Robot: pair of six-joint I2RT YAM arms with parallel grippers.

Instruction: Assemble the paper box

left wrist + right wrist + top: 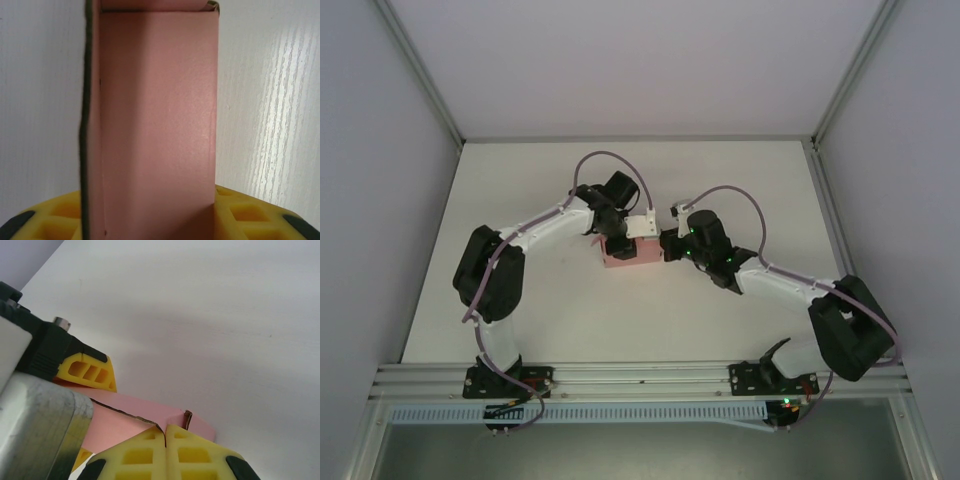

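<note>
Left end effector was part-open, at the paper box; right end effector was fully closed, tips against its edge.

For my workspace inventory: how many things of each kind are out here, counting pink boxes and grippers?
Pink box: 1
Grippers: 2, the left gripper and the right gripper
Total: 3

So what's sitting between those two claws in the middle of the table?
The pink paper box: the top view shows it filling the gap between the left gripper and the right gripper.
</note>
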